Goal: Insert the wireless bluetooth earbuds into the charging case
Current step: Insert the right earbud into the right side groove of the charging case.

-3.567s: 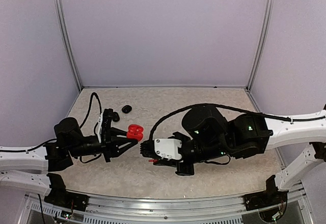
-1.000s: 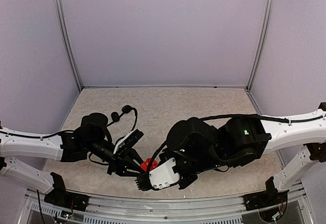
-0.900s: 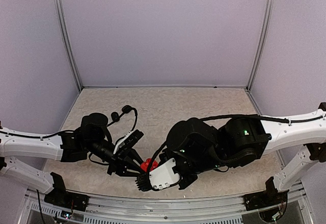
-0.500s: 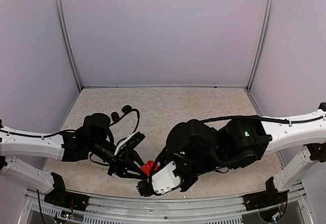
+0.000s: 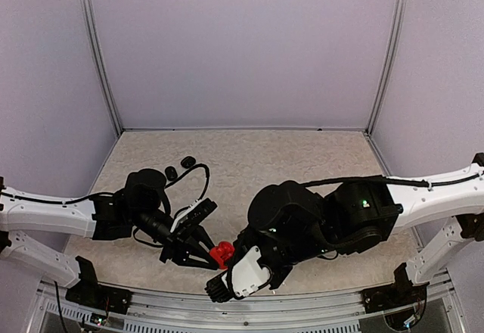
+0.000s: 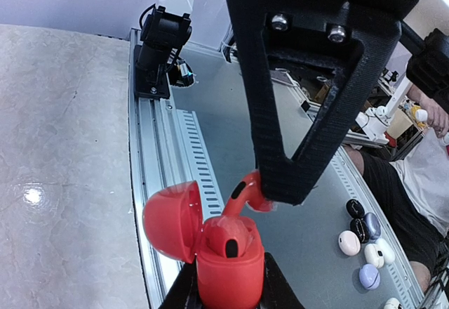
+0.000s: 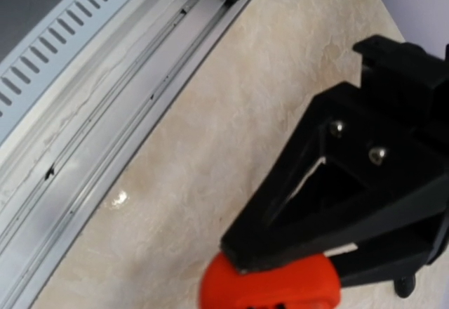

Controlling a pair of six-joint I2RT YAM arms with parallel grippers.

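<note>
Above table (image 5: pixel 265 159), right tool (image 6: pixel 278 191) holds earbud (image 6: pixel 242 195) at case (image 6: pixel 231 275).

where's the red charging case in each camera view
Top external: the red charging case sits low centre, where the two arms' tips meet.
Left wrist: bottom centre, lid open, held in the left gripper.
Right wrist: probably the red shape at the bottom edge, partly hidden by black gripper parts.
Shared landmark: the slotted metal rail along the table's near edge.
</note>
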